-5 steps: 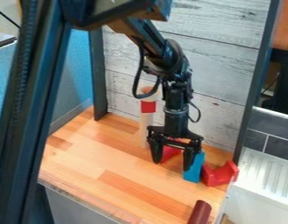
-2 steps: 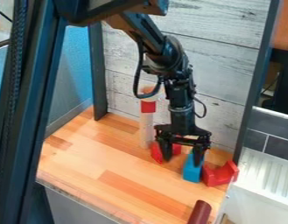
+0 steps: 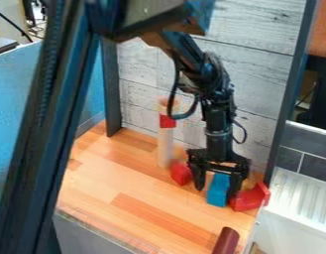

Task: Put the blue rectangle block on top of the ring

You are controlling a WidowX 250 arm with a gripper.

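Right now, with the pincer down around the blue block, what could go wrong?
The pincer is open, with one finger squeezed in beside the notched red block, so closing or lifting might nudge that block. The blue block sits nearer that same finger than the other, so an uneven squeeze could shove or twist it. The tall pale post with a red band stands behind, and a careless sideways swing might knock it.

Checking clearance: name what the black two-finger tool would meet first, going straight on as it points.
Pointing down, the tool would probably meet the blue rectangular block first, between its fingers; depth is unclear, so a fingertip could touch the red U-shaped block beside it.
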